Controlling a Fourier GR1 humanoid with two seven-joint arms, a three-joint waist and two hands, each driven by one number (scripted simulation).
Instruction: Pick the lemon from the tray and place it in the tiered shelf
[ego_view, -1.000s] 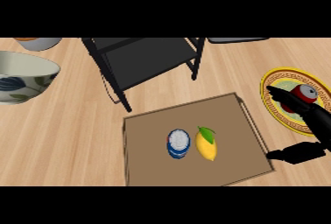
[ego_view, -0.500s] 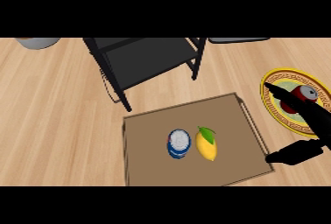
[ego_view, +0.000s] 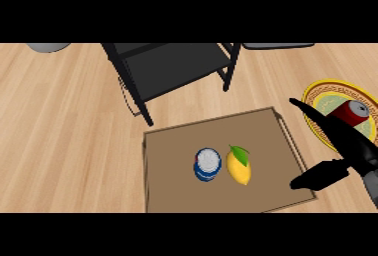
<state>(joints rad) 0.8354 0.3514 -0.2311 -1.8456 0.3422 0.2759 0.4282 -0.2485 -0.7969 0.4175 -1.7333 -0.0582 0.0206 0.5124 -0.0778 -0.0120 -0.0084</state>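
- Yellow leaf-tipped lemon (ego_view: 238, 167) lay mid brown flat tray (ego_view: 177, 192), just beside blue-white can (ego_view: 207, 164).
- Black right hand (ego_view: 347, 150), fingers straight, spread at tray's 3 o'clock edge, partly cut off.
- Black tiered shelf (ego_view: 173, 67) stood at 12 o'clock.

A kitchen, by the look of it: a light wood-grain tabletop (ego_view: 66, 130) carries food and tableware. A lemon (ego_view: 238, 166) and a blue-and-white tin (ego_view: 207, 164) lie on a brown tray (ego_view: 221, 195), a red drink can (ego_view: 349, 113) stands on a yellow patterned plate (ego_view: 328, 90), and a black tiered shelf (ego_view: 173, 62) stands behind.
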